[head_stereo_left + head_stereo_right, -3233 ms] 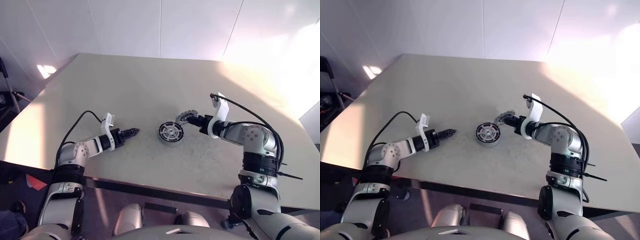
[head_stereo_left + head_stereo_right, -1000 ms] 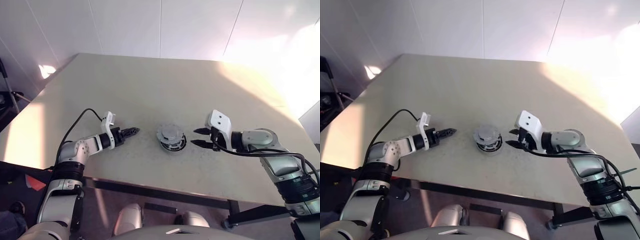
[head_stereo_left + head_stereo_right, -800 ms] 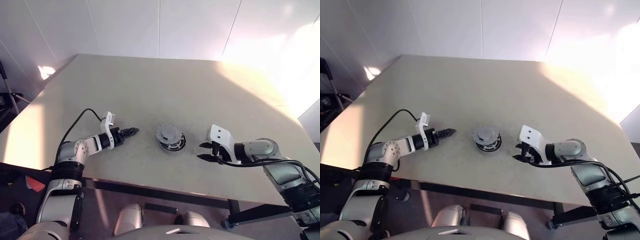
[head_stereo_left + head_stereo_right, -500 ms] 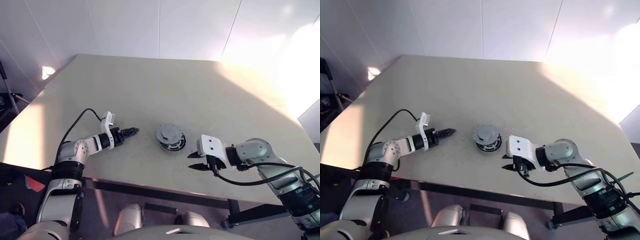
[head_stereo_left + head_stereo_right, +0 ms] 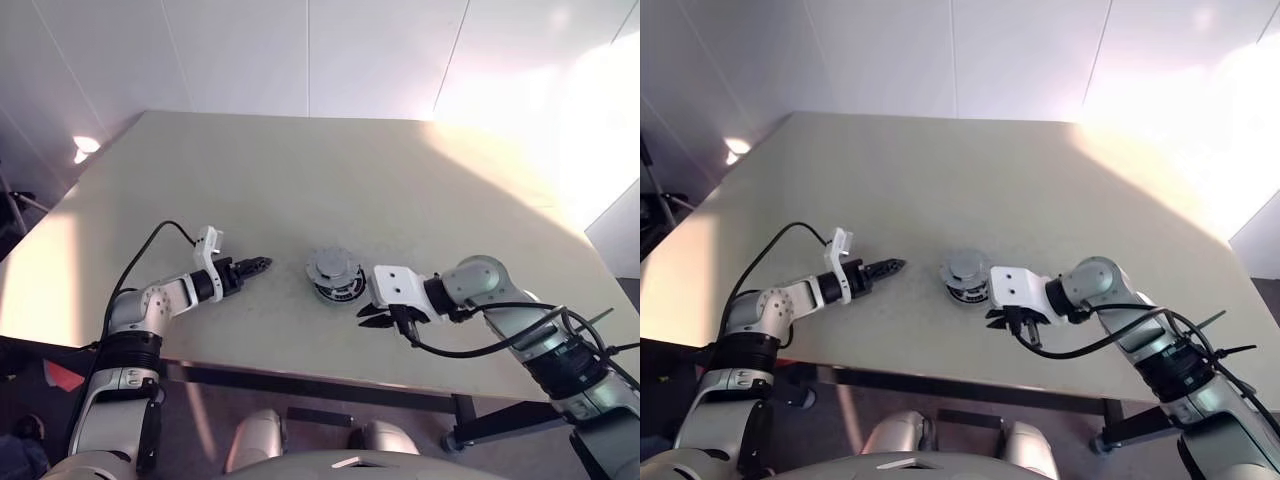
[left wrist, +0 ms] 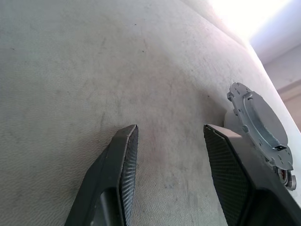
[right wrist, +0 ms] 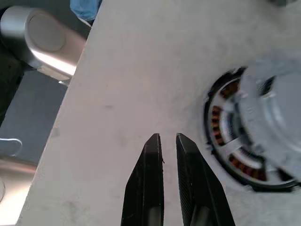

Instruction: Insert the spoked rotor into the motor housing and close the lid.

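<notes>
The motor housing [image 5: 338, 291] stands mid-table, its black ring and copper windings [image 7: 233, 157] showing. The grey lid [image 5: 331, 266] lies on top of it, offset and not flush; it is also in the left wrist view as the lid [image 6: 261, 123]. Silver spokes cross the windings under the lid; I cannot tell whether they are the spoked rotor. My right gripper [image 5: 368, 318] hovers just to the near right of the housing, its fingers [image 7: 153, 160] shut with nothing between them. My left gripper [image 5: 256, 266] rests open to the left of the housing, pointing at it.
The beige table [image 5: 300, 170] is bare apart from the housing. Its front edge [image 5: 300, 372] runs close below both grippers. A black cable [image 5: 150, 250] loops over my left forearm.
The lid, held by my right gripper beside the housing earlier, now lies on the housing. Over the last second the right gripper swung to the near side, closer to the housing, and shut. The left arm kept still.
</notes>
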`<state>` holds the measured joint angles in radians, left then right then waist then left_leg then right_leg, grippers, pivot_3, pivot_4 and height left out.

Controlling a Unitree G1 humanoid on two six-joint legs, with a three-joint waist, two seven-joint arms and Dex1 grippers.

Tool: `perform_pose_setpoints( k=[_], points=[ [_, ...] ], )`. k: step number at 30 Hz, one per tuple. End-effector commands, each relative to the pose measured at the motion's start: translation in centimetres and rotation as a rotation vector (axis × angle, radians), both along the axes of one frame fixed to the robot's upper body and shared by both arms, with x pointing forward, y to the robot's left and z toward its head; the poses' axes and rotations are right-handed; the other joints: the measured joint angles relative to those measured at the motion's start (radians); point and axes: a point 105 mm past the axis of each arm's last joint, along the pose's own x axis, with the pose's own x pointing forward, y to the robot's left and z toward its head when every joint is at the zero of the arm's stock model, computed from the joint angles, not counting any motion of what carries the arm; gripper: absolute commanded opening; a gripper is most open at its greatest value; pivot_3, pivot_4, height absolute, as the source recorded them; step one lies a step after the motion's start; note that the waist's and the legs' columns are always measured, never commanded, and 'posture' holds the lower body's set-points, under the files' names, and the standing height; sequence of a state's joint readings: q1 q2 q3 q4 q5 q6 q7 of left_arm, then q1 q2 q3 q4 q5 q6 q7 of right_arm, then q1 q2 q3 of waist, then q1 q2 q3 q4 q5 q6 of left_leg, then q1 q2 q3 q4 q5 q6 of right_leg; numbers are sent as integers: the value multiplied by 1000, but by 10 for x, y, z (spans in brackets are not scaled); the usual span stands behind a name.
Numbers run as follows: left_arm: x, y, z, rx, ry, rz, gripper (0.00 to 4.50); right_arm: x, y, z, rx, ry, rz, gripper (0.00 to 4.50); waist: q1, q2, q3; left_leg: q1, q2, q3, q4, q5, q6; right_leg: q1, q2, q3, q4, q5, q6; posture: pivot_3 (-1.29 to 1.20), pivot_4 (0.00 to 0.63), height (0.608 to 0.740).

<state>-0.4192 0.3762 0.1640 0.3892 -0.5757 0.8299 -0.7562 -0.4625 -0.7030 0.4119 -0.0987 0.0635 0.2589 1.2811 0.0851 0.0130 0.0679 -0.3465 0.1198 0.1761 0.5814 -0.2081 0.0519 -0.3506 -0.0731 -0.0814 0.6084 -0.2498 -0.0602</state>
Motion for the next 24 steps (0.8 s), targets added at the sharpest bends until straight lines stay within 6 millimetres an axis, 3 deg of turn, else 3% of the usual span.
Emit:
perform_pose_setpoints(
  k=[1,10,19,24],
  points=[
    [-5,16,-15,62,64,56,2374,16,7,11,21,-39,-17,519,1,-1,-1,0,0,0,0,1,-1,0,0,0,0,0,0,0,0,740],
    [-10,31,-11,81,62,86,2374,18,7,-3,31,-38,-14,519,-7,-4,-2,-4,0,0,0,-1,3,-3,0,0,-1,4,-7,0,0,740],
    [-12,25,-14,77,71,81,2374,6,-10,-8,-7,-50,4,519,-15,-5,-3,-2,0,0,0,-1,2,-1,0,0,-1,3,-7,0,0,740],
    [-13,25,-14,83,76,77,2374,4,-9,-19,-8,-30,0,519,-15,-5,-3,-2,0,0,0,-1,2,-1,0,0,-1,3,-7,0,0,740]
  ],
)
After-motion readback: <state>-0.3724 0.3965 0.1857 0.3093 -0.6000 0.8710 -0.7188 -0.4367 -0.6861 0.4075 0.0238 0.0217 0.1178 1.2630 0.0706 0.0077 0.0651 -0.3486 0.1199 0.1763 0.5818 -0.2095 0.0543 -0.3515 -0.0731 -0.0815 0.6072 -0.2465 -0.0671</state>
